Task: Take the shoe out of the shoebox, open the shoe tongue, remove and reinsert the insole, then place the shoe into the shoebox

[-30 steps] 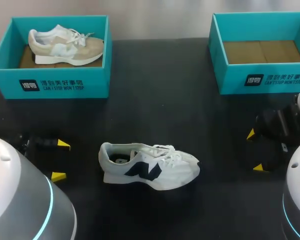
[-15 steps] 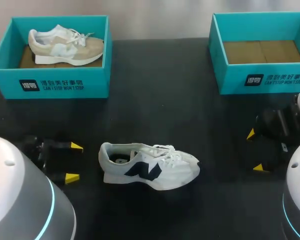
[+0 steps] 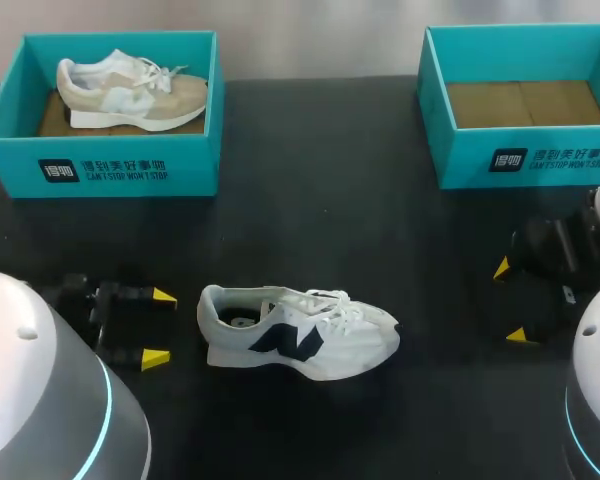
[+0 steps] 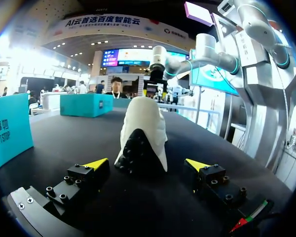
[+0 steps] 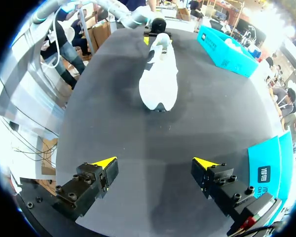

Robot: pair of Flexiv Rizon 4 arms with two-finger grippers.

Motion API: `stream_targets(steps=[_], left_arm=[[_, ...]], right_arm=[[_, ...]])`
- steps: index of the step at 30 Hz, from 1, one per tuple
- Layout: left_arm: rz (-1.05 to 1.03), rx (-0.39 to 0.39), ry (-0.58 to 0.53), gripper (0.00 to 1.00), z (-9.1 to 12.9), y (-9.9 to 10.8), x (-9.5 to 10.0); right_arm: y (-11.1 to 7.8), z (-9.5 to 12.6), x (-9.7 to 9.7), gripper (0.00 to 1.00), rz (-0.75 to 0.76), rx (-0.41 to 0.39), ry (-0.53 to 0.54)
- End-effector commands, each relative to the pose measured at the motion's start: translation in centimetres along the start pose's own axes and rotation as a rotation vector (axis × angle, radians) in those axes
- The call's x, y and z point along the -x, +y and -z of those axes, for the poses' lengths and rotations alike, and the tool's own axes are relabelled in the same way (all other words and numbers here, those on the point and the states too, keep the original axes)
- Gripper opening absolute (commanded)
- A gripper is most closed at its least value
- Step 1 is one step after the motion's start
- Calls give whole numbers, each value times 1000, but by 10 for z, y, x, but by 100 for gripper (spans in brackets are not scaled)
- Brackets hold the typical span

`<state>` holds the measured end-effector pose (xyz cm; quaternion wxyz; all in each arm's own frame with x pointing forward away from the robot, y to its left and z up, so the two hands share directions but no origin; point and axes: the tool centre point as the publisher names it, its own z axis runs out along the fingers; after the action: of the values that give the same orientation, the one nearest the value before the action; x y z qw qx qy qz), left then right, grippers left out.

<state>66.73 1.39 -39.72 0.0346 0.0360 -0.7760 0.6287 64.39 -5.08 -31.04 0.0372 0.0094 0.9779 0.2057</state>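
Your left claw (image 3: 160, 328) stands open and empty, level with the heel (image 3: 212, 305) of the white shoe (image 3: 300, 332) and just beside it. The shoe rests on its sole near the counter's front edge, about midway between the left and right edges, with the heel toward the left claw and the toe toward the right.

The shoe is out of its box, so the step in hand is probably opening the tongue.
- Bring the left claw straight onto the heel and close it across the collar, so that the shoe cannot slide.
- Keep the sole flat on the counter (image 3: 320, 220).
- The laces (image 3: 335, 303) lie loosely over the tongue. Work under them, not through them.

Your right claw (image 3: 511, 302) is also open and empty. It sits near the right edge, well apart from the toe.

The counter is dark and matte. At its far left corner a teal box (image 3: 110, 170) holds a beige shoe (image 3: 130, 90). At the far right corner an empty teal box (image 3: 525, 160) shows a bare cardboard floor. It is likely where the white shoe belongs.
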Motion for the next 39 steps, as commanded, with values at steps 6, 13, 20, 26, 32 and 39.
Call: stream_targets(steps=[6,13,20,26,32,39], left_arm=[[26,-38,28,100,-24,12,21],[28,-54,46,100,-31,7,19],[23,-48,63,100,-38,2,13],[20,-25,47,100,-44,0,7],[13,-13,36,100,-50,-2,5],[15,-13,26,100,-58,-5,5]], right_arm=[[1,0,-1,100,0,-4,-2],[1,0,-1,100,0,-4,-2],[1,0,-1,100,0,-4,-2],[1,0,-1,100,0,-4,-2],[1,0,-1,100,0,-4,-2],[1,0,-1,100,0,-4,-2]])
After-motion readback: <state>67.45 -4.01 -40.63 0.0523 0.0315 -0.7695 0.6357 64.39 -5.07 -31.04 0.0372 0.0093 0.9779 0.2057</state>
